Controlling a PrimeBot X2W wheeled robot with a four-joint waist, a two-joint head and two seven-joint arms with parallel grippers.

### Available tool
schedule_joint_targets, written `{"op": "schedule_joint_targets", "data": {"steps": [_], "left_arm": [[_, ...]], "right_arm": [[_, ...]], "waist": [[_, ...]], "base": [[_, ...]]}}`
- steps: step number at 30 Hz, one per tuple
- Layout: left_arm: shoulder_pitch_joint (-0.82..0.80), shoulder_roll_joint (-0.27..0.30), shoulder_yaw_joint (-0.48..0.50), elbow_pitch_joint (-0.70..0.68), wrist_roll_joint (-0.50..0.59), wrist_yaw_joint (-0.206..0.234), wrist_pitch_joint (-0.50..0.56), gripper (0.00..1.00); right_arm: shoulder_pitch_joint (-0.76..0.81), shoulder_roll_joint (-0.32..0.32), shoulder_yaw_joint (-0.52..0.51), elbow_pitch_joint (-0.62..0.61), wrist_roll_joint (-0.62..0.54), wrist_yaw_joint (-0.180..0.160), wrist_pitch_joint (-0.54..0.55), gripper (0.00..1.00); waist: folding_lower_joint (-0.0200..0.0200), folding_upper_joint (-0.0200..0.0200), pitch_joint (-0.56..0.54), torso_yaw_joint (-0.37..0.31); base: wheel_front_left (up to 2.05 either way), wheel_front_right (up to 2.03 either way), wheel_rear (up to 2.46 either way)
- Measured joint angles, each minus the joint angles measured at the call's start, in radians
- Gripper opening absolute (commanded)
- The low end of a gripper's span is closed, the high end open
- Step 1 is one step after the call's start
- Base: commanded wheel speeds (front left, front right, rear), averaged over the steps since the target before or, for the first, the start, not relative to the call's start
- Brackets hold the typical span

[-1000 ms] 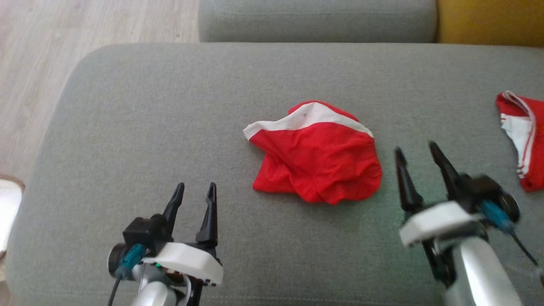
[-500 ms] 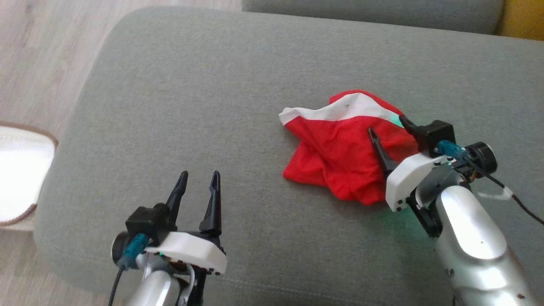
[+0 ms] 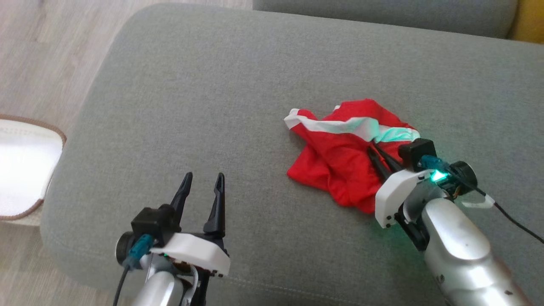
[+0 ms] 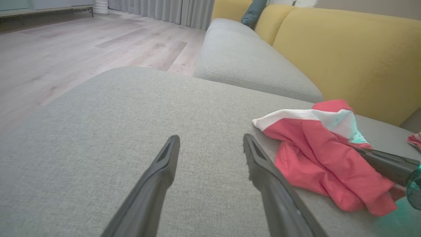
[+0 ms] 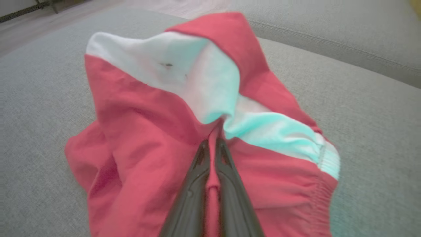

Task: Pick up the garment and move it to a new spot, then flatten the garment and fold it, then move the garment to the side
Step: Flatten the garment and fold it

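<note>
The garment (image 3: 340,163) is a crumpled piece of red cloth with a white waistband, lying on the grey cushion (image 3: 221,97) right of centre. My right gripper (image 3: 374,149) reaches in from the lower right and is shut on a fold of red cloth just below the white band. The right wrist view shows that pinch up close: my right gripper (image 5: 212,143) has a ridge of the garment (image 5: 138,131) squeezed between its two dark fingers. My left gripper (image 3: 202,180) hovers open over bare cushion at the lower left, well apart from the cloth. In the left wrist view my left gripper (image 4: 210,143) has nothing between its fingers, with the garment (image 4: 315,158) to the right.
The cushion's rounded left edge drops to a wooden floor (image 3: 46,59), where a white mat (image 3: 21,165) lies. A second grey cushion (image 4: 243,59) and a yellow backrest (image 4: 348,56) stand behind. Another bit of red cloth (image 4: 415,140) peeks in at the far right.
My right gripper swung in over the garment and shut on a fold near its white band, bunching the cloth. The camera has shifted. My left gripper stays open in place.
</note>
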Motion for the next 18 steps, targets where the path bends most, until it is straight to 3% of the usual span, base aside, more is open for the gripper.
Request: {"op": "schedule_joint_targets", "data": {"steps": [7,18], "left_arm": [[0.003,-0.001,0.024,0.003,0.009,-0.003,0.000,1.00],[0.027,0.001,0.029,-0.001,0.019,-0.003,0.000,1.00]], "right_arm": [[0.016,0.012,0.025,-0.048,0.012,0.000,-0.087,0.00],[0.256,-0.003,0.038,-0.300,0.005,0.000,-0.042,0.00]], "waist": [[0.0000,0.0000,-0.020,-0.039],[0.0000,0.0000,-0.053,-0.094]], "base": [[0.00,0.00,0.00],[0.00,0.00,0.00]]}}
